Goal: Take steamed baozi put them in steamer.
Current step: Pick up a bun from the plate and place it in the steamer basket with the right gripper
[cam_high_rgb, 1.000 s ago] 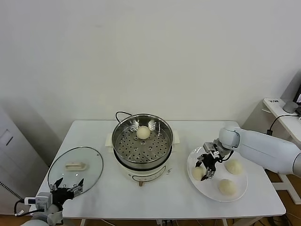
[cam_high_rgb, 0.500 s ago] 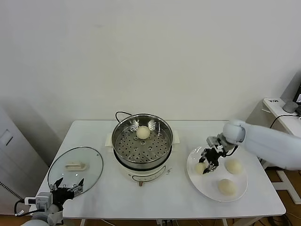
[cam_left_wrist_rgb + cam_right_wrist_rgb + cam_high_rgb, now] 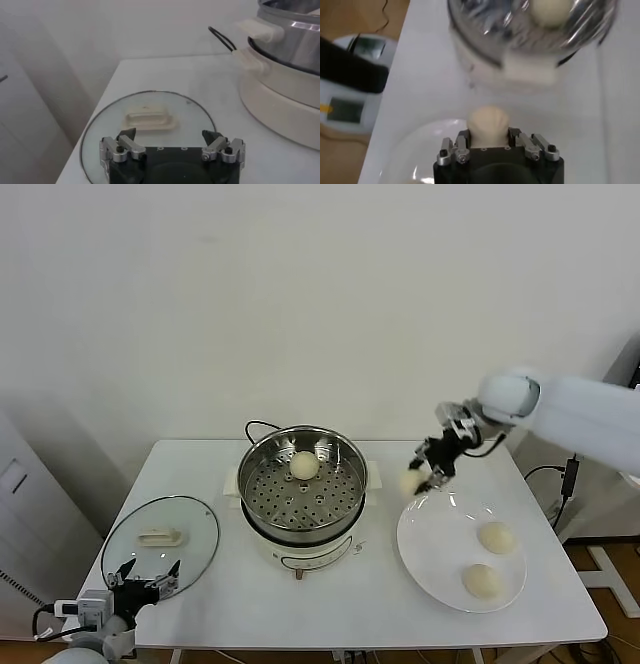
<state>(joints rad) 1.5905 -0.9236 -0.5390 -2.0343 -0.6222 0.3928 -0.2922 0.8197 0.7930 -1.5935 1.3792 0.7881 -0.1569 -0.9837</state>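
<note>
Your right arm (image 3: 570, 409) wears a smooth white rounded shell, ending in a black right gripper (image 3: 432, 465) with silver, screw-studded knuckles. Your left gripper (image 3: 143, 575) is black too, with a grey-white wrist and thin black cable.

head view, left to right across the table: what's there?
left gripper → glass lid → steamer holding one baozi → baozi held by the right gripper → plate with two baozi.
</note>
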